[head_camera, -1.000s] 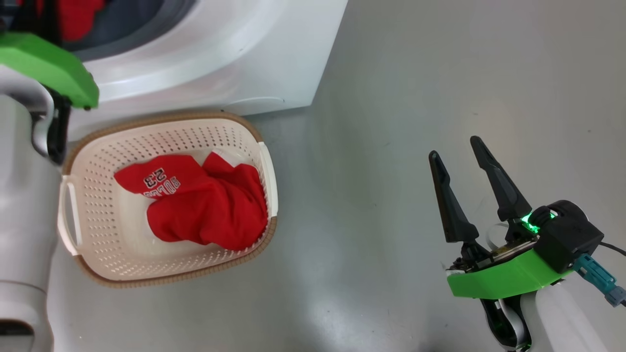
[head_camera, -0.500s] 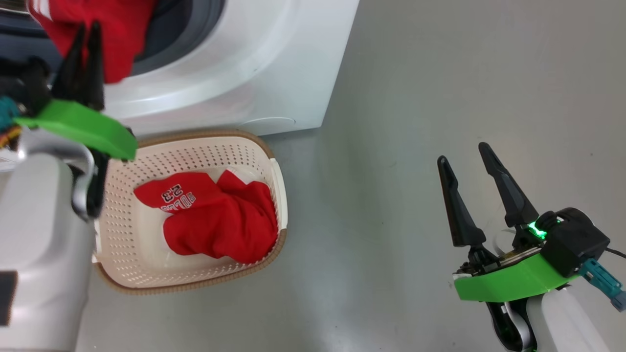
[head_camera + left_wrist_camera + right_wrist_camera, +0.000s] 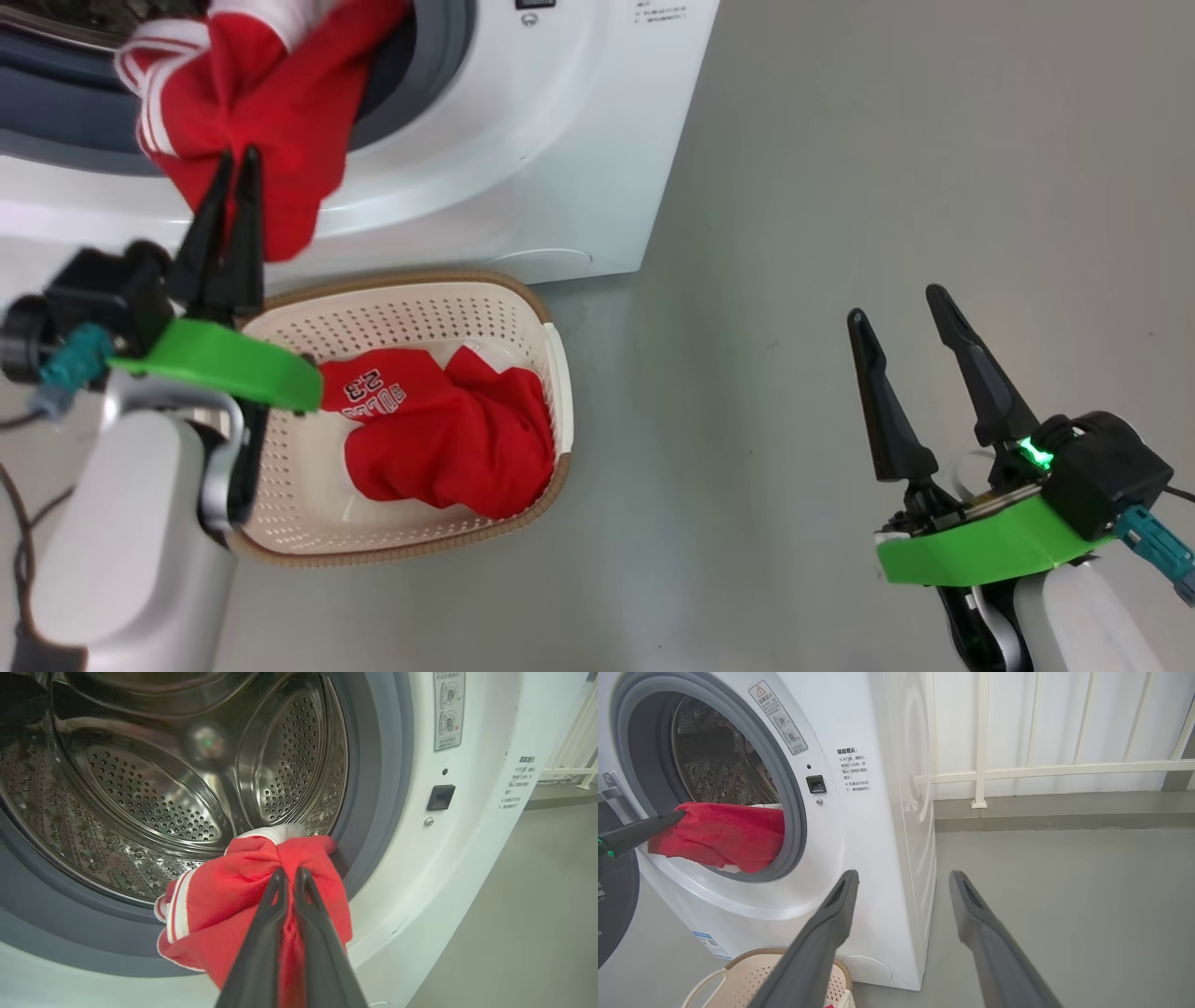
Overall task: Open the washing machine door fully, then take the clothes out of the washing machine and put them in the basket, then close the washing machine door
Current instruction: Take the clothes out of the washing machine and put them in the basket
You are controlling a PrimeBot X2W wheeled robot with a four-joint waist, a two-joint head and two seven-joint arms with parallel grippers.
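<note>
**Red next: lift clear, then drop**

Clamped narrow on a red garment [image 3: 280,112] in the left gripper [image 3: 239,157], above the far rim of the basket [image 3: 420,317], at the mouth of the washing machine [image 3: 560,140]. Draw back and up until the cloth clears the grey ring [image 3: 378,788]. Swing over the basket's middle, above the red "23" shirt [image 3: 448,448] lying inside, then lower and let go. Leave the right gripper [image 3: 896,305], spread wide and empty well right of the basket, parked.
</note>
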